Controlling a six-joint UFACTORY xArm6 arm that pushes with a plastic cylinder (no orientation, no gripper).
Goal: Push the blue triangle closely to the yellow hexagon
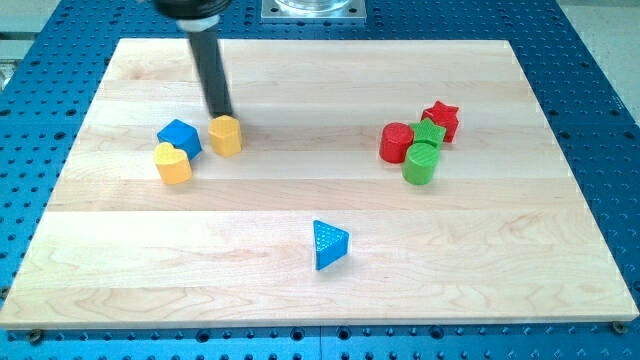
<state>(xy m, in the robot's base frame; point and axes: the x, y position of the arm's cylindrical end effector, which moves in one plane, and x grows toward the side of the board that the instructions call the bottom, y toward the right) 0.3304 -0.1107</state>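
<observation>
The blue triangle (329, 245) lies on the wooden board toward the view's bottom, near the middle. The yellow hexagon (226, 135) stands at the upper left, far from the triangle. My tip (221, 115) is at the end of the dark rod, right at the hexagon's top edge, touching or nearly touching it. The tip is far to the upper left of the blue triangle.
A blue block (179, 138) and a yellow block (173, 163) sit just left of the hexagon. At the right, a red cylinder (396, 142), a red star (441, 120), a green star (429, 134) and a green cylinder (421, 164) cluster together. The board's edge (320, 326) runs along the bottom.
</observation>
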